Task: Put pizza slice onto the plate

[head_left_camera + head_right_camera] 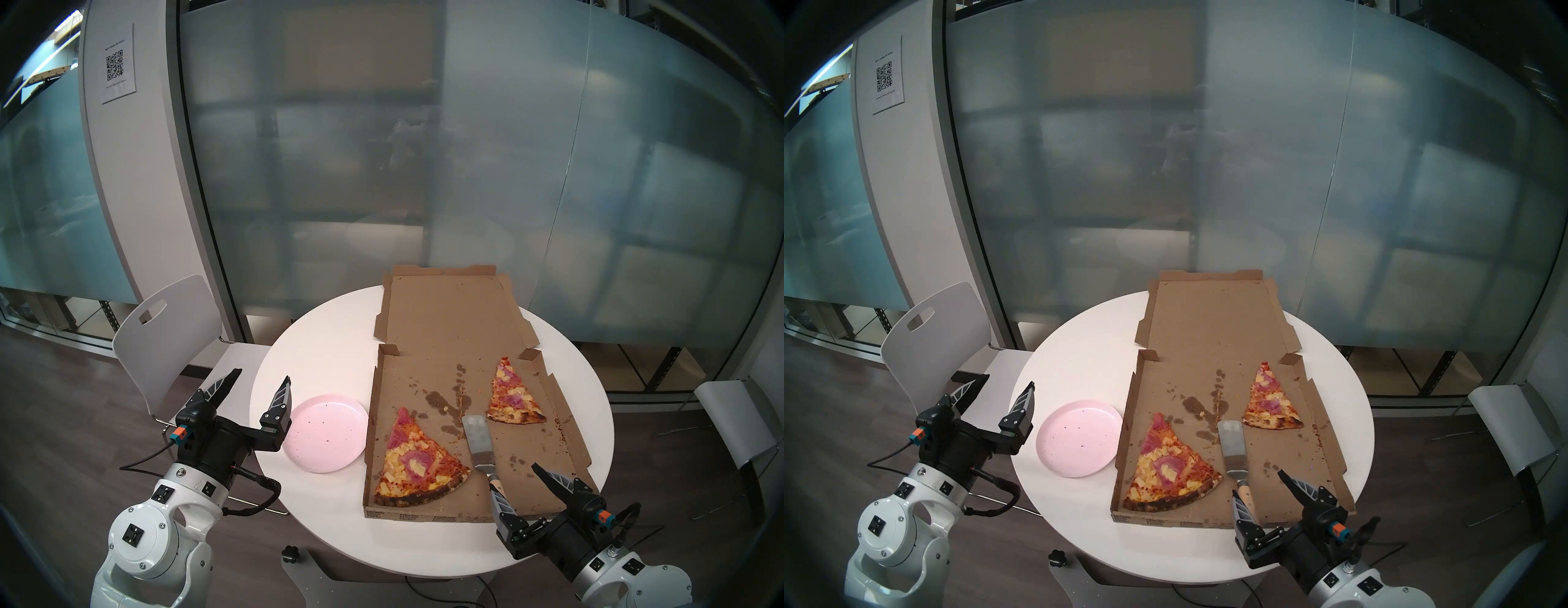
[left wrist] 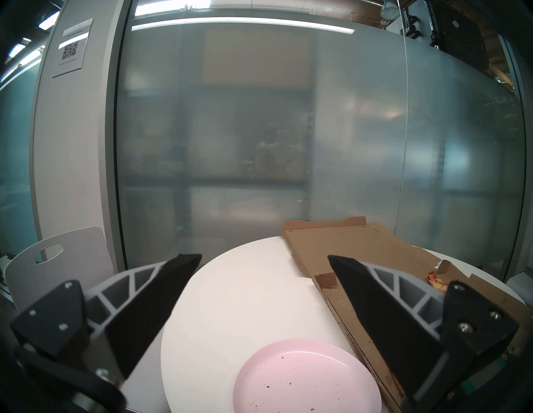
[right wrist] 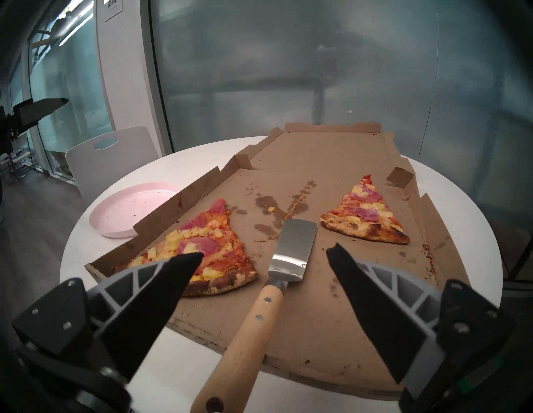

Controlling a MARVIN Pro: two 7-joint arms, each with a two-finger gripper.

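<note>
The right gripper (image 3: 264,256) is hanging over the near edge of the round white table (image 1: 322,339), its two black fingers spread wide and holding nothing. Between them the spatula (image 3: 261,291) is lying with its wooden handle poking out over the near edge of the pizza box (image 1: 428,322) and its flat shiny metal blade resting on the cardboard. The handle looks round, hard and easy to pinch, so I am thinking that is the best place to take hold. Just to the left of the blade, in the near left corner of the box, the pizza slice (image 1: 418,460) is lying flat, with its burnt black crust toward the near edge and its point aiming away. It looks soft and floppy, with greasy cheese, pink ham rounds and yellow pineapple bits that could slide off. Pinching it would likely squash or tear it, so sliding the thin blade under the stiff crust side seems safer. The box is brown, rough and spotted with dark grease. The plate (image 1: 339,446) is sitting on the table just beside the left wall of the box, round, smooth, pale pink, with a low rim and a few dark crumbs. The left gripper (image 1: 261,373) is hovering at the table's left edge, near the plate, with its fingers spread and empty too. Farther back on the right side of the box, a smaller slice (image 1: 511,399) with a pale crust is resting.
</note>
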